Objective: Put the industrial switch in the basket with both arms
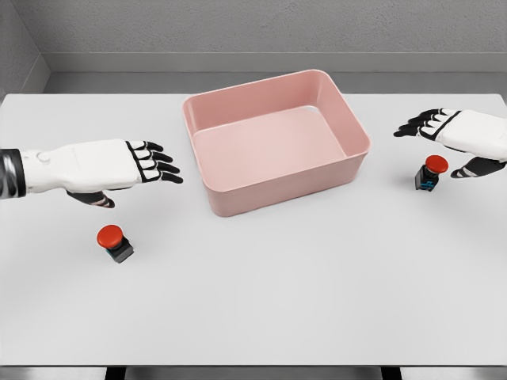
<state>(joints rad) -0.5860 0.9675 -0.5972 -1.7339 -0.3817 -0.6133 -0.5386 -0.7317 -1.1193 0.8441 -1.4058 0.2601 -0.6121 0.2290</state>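
A pink basket [277,146] sits on the white surface [261,301] toward the far middle, turned slightly askew, and nothing lies inside it. Two industrial switches with red round buttons on dark bodies stand outside it. The left switch [114,241] rests on the surface near the front left, well apart from the basket, tilted a little. The left hand [135,166] hovers beyond and above this switch, palm down, its four black-tipped fingers [162,162] stretched out toward the basket's left wall and the thumb hanging below; it holds nothing and does not touch the switch. The right switch [430,172] stands to the right of the basket, near its right wall but apart from it. The right hand [455,138] is just beside that switch, fingers spread loosely over and behind it and the thumb [475,168] reaching down on its right side; the hand is open, and whether the thumb touches the switch cannot be told.
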